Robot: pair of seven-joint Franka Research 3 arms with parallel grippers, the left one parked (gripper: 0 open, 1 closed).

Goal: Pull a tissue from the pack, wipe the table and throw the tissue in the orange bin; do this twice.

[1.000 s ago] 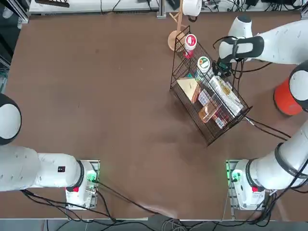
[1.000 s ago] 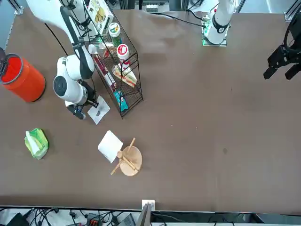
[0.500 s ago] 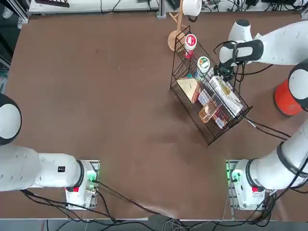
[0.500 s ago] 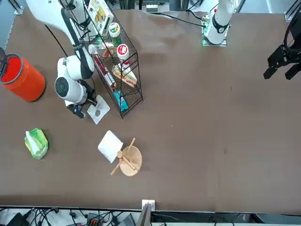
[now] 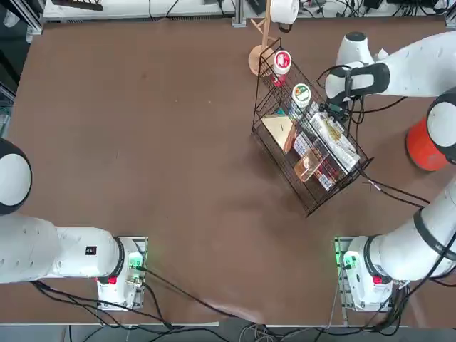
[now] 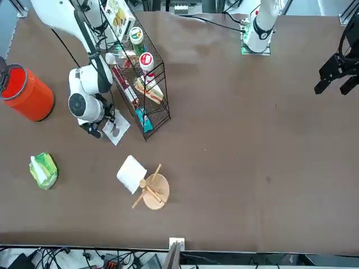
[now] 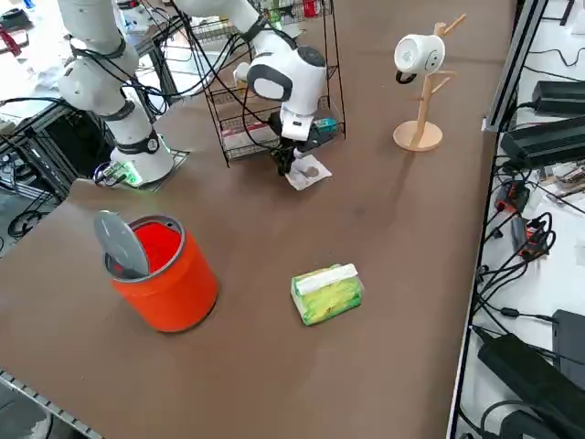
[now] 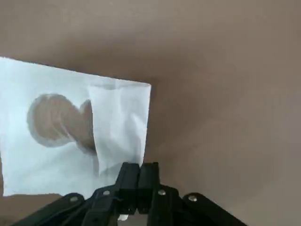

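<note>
Robotics lab, not a home: big dark-brown worktop (image 5: 142, 142) w/ two white arms bolted on at base plates w/ green status LEDs (image 5: 135, 265), loose cabling (image 7: 526, 238) along the edge, metal frame rails (image 7: 512, 55), staged props like a wire basket (image 5: 306, 153) and mug tree (image 7: 422, 87).

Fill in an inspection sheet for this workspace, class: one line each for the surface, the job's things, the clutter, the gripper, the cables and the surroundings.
Surface: dark-brown table, a damp-looking stain showing through the tissue.
Job's things: tissue flat on the table beside the wire basket; green pack lying apart; orange bin open, lid tipped up.
Clutter: wire basket with snack packets and cups; mug tree holding a white mug.
Gripper: right gripper shut on the tissue's edge, low at the table.
Cables: black leads trail from the arm bases.
Surroundings: cables and power bricks on a white tabletop beside the worktop.
</note>
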